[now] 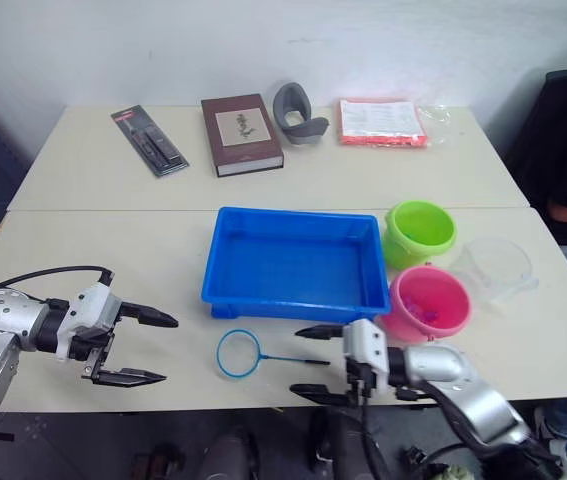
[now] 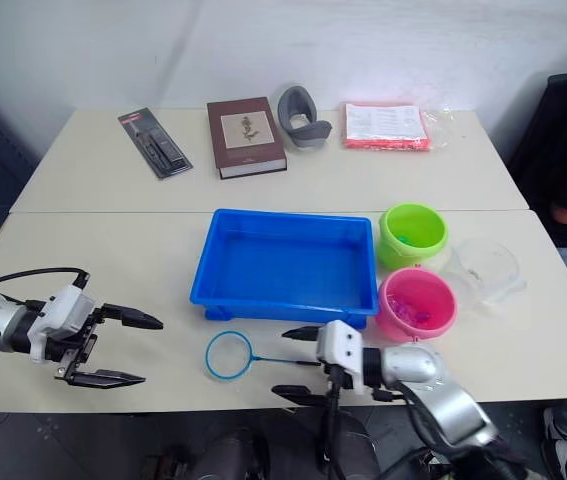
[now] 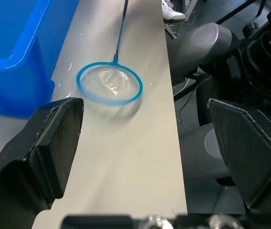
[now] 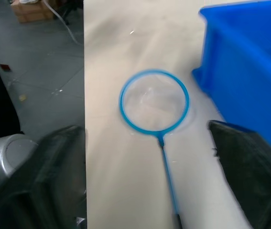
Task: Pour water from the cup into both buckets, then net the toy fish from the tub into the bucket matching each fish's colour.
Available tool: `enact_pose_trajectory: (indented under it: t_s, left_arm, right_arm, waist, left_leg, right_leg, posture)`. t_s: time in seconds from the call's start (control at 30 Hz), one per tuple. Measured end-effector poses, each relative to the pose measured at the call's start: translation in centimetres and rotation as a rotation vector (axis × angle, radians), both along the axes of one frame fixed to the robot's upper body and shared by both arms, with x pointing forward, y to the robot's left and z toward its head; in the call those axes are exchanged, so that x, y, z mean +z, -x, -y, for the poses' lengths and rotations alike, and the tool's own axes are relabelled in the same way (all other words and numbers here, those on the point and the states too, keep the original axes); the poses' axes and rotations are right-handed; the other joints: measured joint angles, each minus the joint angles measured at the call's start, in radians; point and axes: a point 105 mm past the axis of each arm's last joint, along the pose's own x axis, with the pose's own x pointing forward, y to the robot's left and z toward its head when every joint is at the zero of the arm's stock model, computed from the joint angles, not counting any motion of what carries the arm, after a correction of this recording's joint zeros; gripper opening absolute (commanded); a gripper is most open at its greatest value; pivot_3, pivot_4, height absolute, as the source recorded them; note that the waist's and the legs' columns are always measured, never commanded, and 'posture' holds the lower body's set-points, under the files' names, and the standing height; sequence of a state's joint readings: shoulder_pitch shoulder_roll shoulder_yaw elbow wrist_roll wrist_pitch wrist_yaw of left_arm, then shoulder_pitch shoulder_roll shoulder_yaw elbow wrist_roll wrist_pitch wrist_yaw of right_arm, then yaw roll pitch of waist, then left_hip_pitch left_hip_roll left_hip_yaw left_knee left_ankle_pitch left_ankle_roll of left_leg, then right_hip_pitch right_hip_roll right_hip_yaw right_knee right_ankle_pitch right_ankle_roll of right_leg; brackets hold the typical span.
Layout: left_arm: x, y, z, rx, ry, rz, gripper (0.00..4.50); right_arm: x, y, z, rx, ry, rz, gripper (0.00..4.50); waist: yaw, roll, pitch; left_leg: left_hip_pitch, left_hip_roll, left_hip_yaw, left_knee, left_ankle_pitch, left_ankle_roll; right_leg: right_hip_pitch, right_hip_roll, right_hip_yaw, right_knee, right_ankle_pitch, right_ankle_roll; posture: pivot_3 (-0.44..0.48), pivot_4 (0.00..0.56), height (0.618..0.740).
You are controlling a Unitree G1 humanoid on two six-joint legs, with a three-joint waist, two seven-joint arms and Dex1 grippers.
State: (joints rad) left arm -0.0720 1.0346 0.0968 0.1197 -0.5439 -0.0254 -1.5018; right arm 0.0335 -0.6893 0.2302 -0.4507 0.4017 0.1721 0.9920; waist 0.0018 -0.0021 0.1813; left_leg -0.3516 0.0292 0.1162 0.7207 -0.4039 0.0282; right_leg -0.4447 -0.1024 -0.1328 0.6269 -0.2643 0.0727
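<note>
At the near left edge of the pale tabletop (image 1: 113, 260), the left gripper (image 1: 151, 348) hovers with its two black fingers spread wide and nothing between them, aimed toward the middle of the table. Just to its right lies a small dip net with a round blue hoop (image 1: 239, 353) and a thin blue handle, flat on the table close to the front edge; the hoop sits just in front of the shallow rectangular bright blue plastic tub (image 1: 293, 262), near its front left corner, without touching it. The tub's floor looks bare in the head views. The right gripper (image 1: 321, 362) hangs over the end of the net handle, its fingers parted above and below it and holding nothing. Right of the tub stand the two small round plastic buckets, touching or nearly so: the lime green bucket (image 1: 419, 232) farther back and the pink bucket (image 1: 425, 304) nearer, with small pink pieces visible inside it. The clear transparent plastic cup (image 1: 495, 266) stands just right of both buckets. On the far table lie a black packaged tool (image 1: 150, 140), a brown book (image 1: 241, 134), a grey curved holder (image 1: 298, 113) and a red-edged plastic packet (image 1: 380, 122).
</note>
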Motion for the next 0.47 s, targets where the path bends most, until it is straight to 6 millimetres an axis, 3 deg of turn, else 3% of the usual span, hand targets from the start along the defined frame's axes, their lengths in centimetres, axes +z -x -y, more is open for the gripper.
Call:
enact_pose_trajectory:
  t_s: [0.2,0.37,0.47]
  left_arm:
    - [-1.3,1.0,-3.8,0.121,-0.095,0.063,4.5]
    - [-2.7,0.9,-7.2,0.286,-0.167,0.117,4.5]
    - [-3.8,1.0,-7.7,0.321,-0.171,0.13,4.5]
  right_arm:
    - [4.3,4.3,5.9,-0.16,0.055,0.012,4.47]
    - [5.7,5.7,12.5,-0.296,0.263,0.137,4.47]
    - [6.1,5.4,15.0,-0.33,0.322,0.223,4.47]
  waist:
    - [0.005,-0.003,-0.002]
    - [0.012,-0.004,-0.002]
    - [0.008,-0.006,-0.003]
  left_leg:
    - [0.003,0.001,0.001,-0.002,-0.001,-0.001]
    - [0.02,0.003,0.004,-0.006,-0.008,0.003]
    - [0.021,0.002,0.004,-0.005,-0.01,0.004]
  right_leg:
    - [0.002,0.002,0.0,-0.004,0.0,-0.001]
    - [0.017,0.001,0.002,-0.009,-0.001,-0.001]
    - [0.016,-0.007,0.007,-0.008,0.0,-0.001]
  posture:
    - [0.0,0.15,0.74]
    - [0.0,0.15,0.74]
    - [0.0,0.15,0.74]
